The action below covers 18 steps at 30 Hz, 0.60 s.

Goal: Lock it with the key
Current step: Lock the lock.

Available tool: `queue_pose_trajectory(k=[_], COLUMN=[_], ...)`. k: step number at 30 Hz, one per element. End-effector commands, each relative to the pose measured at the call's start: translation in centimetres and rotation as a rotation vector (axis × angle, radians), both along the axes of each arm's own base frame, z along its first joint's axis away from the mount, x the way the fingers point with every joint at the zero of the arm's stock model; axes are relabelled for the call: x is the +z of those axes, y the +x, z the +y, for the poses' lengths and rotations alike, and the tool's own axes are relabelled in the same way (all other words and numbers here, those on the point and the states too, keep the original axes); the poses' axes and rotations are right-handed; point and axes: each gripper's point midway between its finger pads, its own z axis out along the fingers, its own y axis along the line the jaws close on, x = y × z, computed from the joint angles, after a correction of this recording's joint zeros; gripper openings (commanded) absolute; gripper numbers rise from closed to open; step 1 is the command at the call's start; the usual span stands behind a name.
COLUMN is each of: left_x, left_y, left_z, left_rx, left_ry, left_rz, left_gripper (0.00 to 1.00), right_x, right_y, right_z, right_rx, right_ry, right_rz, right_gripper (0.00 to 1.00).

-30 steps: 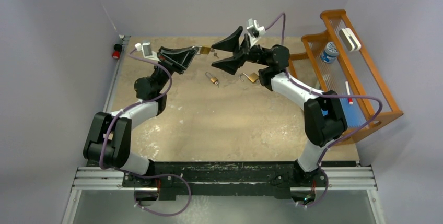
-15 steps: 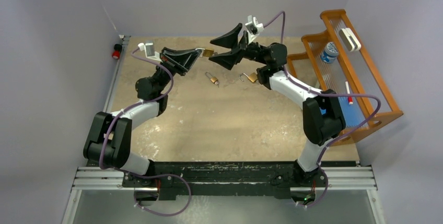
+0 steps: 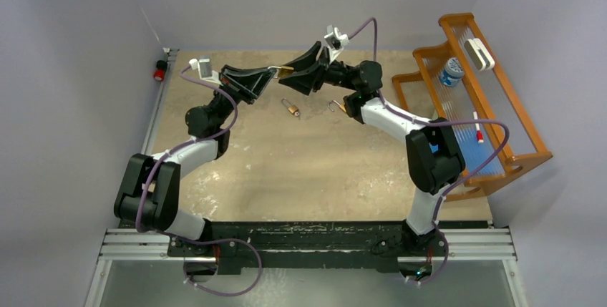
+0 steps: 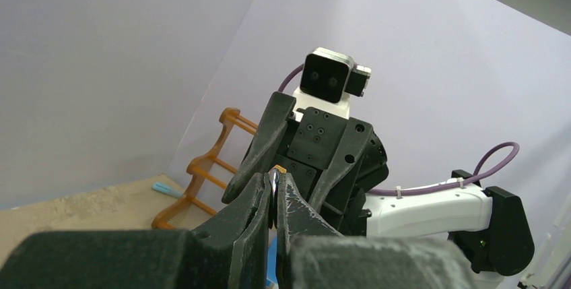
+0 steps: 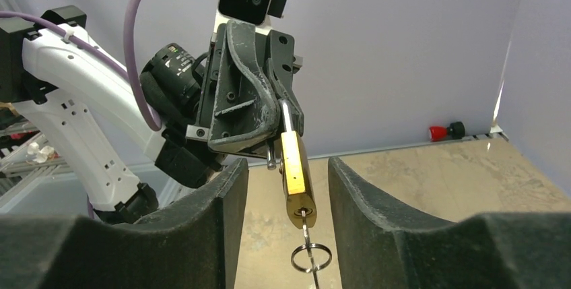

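Holding the padlock [image 5: 296,176] in the air above the far part of the table [image 3: 315,171]: left gripper [image 3: 271,71] has its fingers pinched tight on the shackle [image 5: 286,115], body sticking out sideways toward the right gripper.

Right gripper [image 5: 286,171] is about half open and closing, 1 finger on each side of the body, neither touching it as far as the right wrist view shows.

Key [image 5: 306,220] sits in the keyhole at the bottom of the body, key ring [image 5: 311,257] dangling under it.

Free shackle leg looks to be out of the body, so the padlock reads as not yet locked. The small gap makes that less than certain.

Progress, as a judgement:
- Done: padlock lifted, presented to the other arm, key seated.
- Left: shackle pressed home, key gripped and turned, which looks like the right gripper's job.
- Roughly mid-task, nothing locked yet.

Risk: the body can swing on the shackle once the right fingers meet it.

Spare lock [image 3: 290,107] and second spare [image 3: 343,106] lie on the table, both apart from the arms' work.
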Motion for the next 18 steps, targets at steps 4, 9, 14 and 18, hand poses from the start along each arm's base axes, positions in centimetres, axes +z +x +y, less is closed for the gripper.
queue_pose_trajectory(k=[4,9,14,18], left_x=[5.5,5.1,5.0,4.9], left_y=[-4.7,-4.7,-4.8,-4.2], left_z=[0.9,0.9,0.9,1.0], left_rx=[-0.017,-0.015,-0.007,0.057], left_ry=[-0.078,-0.068,-0.053,0.006], left_rz=[-0.274,-0.274,-0.276,-0.251], left_gripper=[0.0,0.0,0.0,0.53], right_x=[3.7,3.8,4.0,4.3], right_y=[-1.2,-1.7,-2.6,-2.9], right_z=[-0.4,-0.5,-1.0,-2.5], right_rx=[0.02,0.042,0.093,0.158], right_ry=[0.062,0.064,0.035,-0.023], right_rz=[-0.084,-0.077,-0.054,0.011], right_gripper=[0.4,0.19,0.0,0.0])
